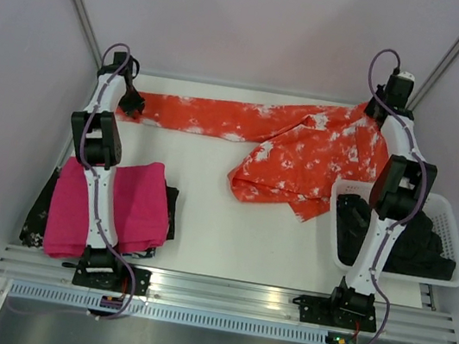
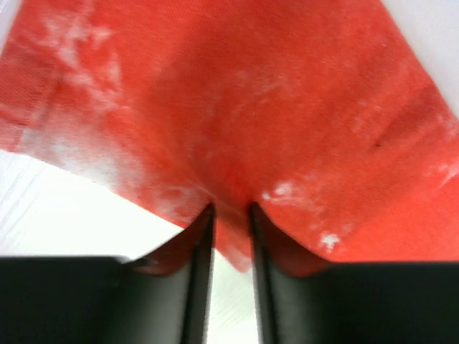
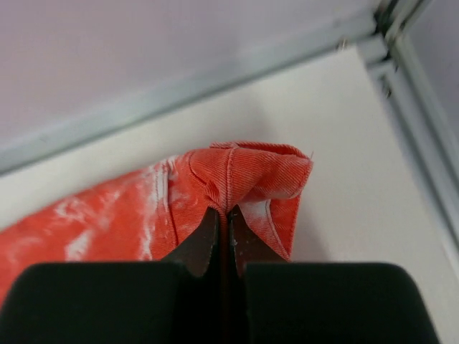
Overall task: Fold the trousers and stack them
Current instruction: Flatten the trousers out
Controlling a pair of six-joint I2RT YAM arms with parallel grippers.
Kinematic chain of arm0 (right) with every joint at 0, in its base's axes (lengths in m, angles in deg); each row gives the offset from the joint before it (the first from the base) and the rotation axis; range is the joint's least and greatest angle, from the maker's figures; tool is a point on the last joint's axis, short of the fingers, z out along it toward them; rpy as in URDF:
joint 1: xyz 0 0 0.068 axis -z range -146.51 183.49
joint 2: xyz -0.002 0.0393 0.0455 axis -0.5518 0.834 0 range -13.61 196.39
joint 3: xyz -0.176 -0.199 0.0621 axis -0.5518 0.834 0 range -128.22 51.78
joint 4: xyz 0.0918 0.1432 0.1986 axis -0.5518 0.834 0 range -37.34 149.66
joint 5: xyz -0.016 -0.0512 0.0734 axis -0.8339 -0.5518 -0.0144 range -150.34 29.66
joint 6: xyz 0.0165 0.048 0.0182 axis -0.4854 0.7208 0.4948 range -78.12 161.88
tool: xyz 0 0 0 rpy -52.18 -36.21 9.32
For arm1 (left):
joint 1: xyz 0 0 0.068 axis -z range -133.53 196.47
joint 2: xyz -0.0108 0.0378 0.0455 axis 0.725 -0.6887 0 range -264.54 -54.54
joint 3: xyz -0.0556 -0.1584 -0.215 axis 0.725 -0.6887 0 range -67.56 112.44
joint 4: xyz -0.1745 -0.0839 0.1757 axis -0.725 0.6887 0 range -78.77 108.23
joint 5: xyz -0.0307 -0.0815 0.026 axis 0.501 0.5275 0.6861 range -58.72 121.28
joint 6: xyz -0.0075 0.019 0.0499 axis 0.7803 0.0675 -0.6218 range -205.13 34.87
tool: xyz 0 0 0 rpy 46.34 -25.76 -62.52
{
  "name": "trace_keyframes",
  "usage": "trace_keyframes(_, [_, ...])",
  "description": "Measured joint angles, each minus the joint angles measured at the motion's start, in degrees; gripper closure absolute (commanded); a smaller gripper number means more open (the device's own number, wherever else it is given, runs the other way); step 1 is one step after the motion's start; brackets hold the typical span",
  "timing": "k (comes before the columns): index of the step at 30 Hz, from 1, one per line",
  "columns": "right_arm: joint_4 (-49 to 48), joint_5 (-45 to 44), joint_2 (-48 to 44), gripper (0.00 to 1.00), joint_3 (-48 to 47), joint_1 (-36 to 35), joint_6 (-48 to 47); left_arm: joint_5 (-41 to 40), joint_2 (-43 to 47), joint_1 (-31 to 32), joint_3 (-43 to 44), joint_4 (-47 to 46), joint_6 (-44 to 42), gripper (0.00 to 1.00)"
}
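Observation:
The orange-red trousers [image 1: 303, 149] with white blotches lie across the far part of the table, one leg stretched left and the other bunched in the middle right. My left gripper [image 1: 132, 107] is at the end of the stretched leg. In the left wrist view its fingers [image 2: 202, 236] stand narrow, with a pucker of trouser fabric [image 2: 251, 107] pinched between them. My right gripper [image 1: 375, 108] is at the far right corner. In the right wrist view it [image 3: 224, 209] is shut on a folded edge of the trousers [image 3: 237, 172].
A folded magenta-pink cloth [image 1: 110, 206] lies at the near left on a dark garment [image 1: 35, 215]. A white basket [image 1: 451, 260] holding dark clothes [image 1: 419, 246] stands at the near right. Metal frame rails [image 3: 179, 86] run close behind the right gripper.

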Motion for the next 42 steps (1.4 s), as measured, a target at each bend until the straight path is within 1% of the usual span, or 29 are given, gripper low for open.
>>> trace_keyframes(1, [-1.0, 0.1, -1.3, 1.0, 0.0, 0.0, -0.2, 0.7, -0.4, -0.1, 0.5, -0.7, -0.1, 0.79])
trace_keyframes(2, [-2.1, 0.2, -2.6, 1.0, -0.1, -0.1, -0.4, 1.4, -0.7, -0.2, 0.9, -1.5, -0.2, 0.92])
trace_keyframes(3, [-2.9, 0.4, -3.7, 1.0, -0.1, -0.2, -0.6, 2.3, -0.8, -0.3, 0.9, -2.6, 0.0, 0.98])
trace_keyframes(6, [-5.1, 0.5, -5.3, 1.0, -0.4, -0.4, -0.8, 3.9, -1.4, -0.2, 1.5, -5.5, 0.0, 0.98])
trace_keyframes(10, [-6.1, 0.3, -5.0, 0.99, -0.6, -0.3, -0.7, 4.9, -1.8, 0.0, 2.8, -9.9, 0.1, 0.98])
trace_keyframes(13, [-5.3, -0.2, -2.4, 0.99, -3.1, -0.2, -0.8, 5.4, -1.8, -0.1, 3.9, -14.2, 0.6, 0.98])
trace_keyframes(14, [-4.8, -0.5, -0.7, 0.97, -4.8, -0.2, -0.7, 5.5, -1.8, -0.1, 4.1, -15.6, 0.9, 0.94])
trace_keyframes(15, [-4.5, -0.8, 1.1, 0.85, -6.5, -0.1, -0.7, 5.9, -1.8, -0.2, 4.2, -17.2, 1.0, 0.88])
trace_keyframes(16, [-4.0, -1.0, 3.0, 0.79, -8.1, 0.0, -0.2, 6.8, -1.8, -0.3, 4.3, -18.6, 1.2, 0.79])
trace_keyframes(17, [-3.5, -1.1, 5.0, 0.74, -9.4, 0.3, 0.1, 7.7, -1.8, -0.3, 4.3, -19.8, 1.4, 0.48])
trace_keyframes(18, [-2.6, -1.0, 6.9, 0.53, -11.0, 0.6, 0.6, 8.5, -1.8, -0.4, 4.3, -20.8, 1.6, 0.35])
trace_keyframes(19, [-1.7, -0.7, 8.8, 0.35, -12.5, 1.1, 1.6, 9.6, -1.8, -0.5, 4.3, -21.5, 1.7, 0.22])
trace_keyframes(21, [0.3, 0.5, 11.7, 0.02, -14.9, 2.2, 2.5, 11.1, -1.8, -0.6, 4.4, -21.6, 1.9, 0.18])
trace_keyframes(24, [4.0, 3.9, 12.6, 0.02, -15.8, 3.7, 1.8, 11.4, -1.2, -0.5, 3.9, -19.8, 1.0, 0.14])
trace_keyframes(25, [4.9, 4.5, 12.5, 0.02, -16.0, 3.9, 1.7, 11.2, 0.0, -0.4, 2.3, -18.8, 0.4, 0.1])
trace_keyframes(29, [8.5, 5.9, 9.5, 0.02, -15.6, 3.9, 1.4, 10.5, 10.2, 1.0, -8.7, -14.7, -3.1, 0.09])
trace_keyframes(30, [9.2, 5.9, 7.7, 0.02, -14.5, 3.6, 1.4, 10.3, 14.4, 2.1, -11.9, -13.8, -4.4, 0.09])
trace_keyframes(32, [11.3, 5.8, 3.7, 0.02, -13.0, 2.8, 1.5, 10.4, 20.3, 4.6, -15.3, -12.9, -5.8, 0.09])
trace_keyframes(34, [12.8, 5.8, -0.4, 0.02, -12.3, 2.2, 2.0, 11.3, 26.4, 9.2, -18.0, -13.6, -7.3, 0.1])
trace_keyframes(37, [13.6, 6.7, -6.9, 0.02, -12.1, 1.4, 2.5, 14.1, 33.2, 19.0, -23.1, -17.2, -10.0, 0.11])
trace_keyframes(40, [12.6, 8.0, -13.1, 0.02, -10.4, 1.5, 3.0, 16.2, 34.6, 28.5, -27.3, -19.6, -11.7, 0.12])
trace_keyframes(42, [9.7, 9.4, -17.6, 0.02, -6.7, 1.6, 3.2, 17.0, 34.2, 33.2, -31.1, -20.7, -12.0, 0.13])
